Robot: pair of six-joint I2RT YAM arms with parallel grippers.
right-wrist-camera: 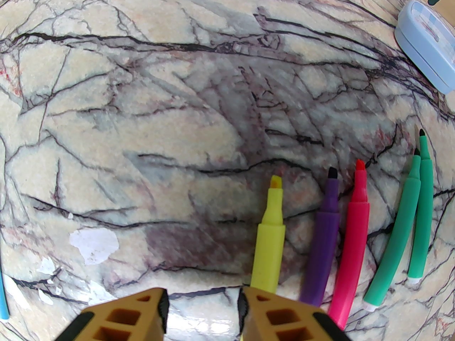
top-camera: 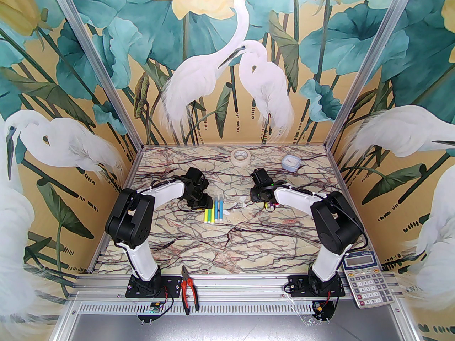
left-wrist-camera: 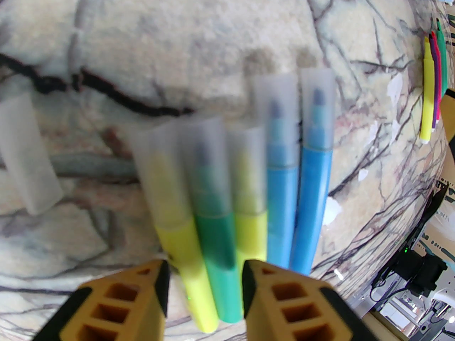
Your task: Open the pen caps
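Pen caps [left-wrist-camera: 316,105]: 5 on, packed tight on the desk [left-wrist-camera: 199,30].
The 5 capped markers [left-wrist-camera: 217,226] lie touching side by side just ahead of my left pincer [left-wrist-camera: 205,272], caps pointing away. The risk, as I judge it: closing here could catch 2 bodies at once, or nudge the row so it rolls apart. My left pincer is partly spread and pinches nothing; a yellow and the green body show through its gap. My right pincer [right-wrist-camera: 202,298] is equally spread and empty, beside 5 uncapped markers [right-wrist-camera: 323,240].
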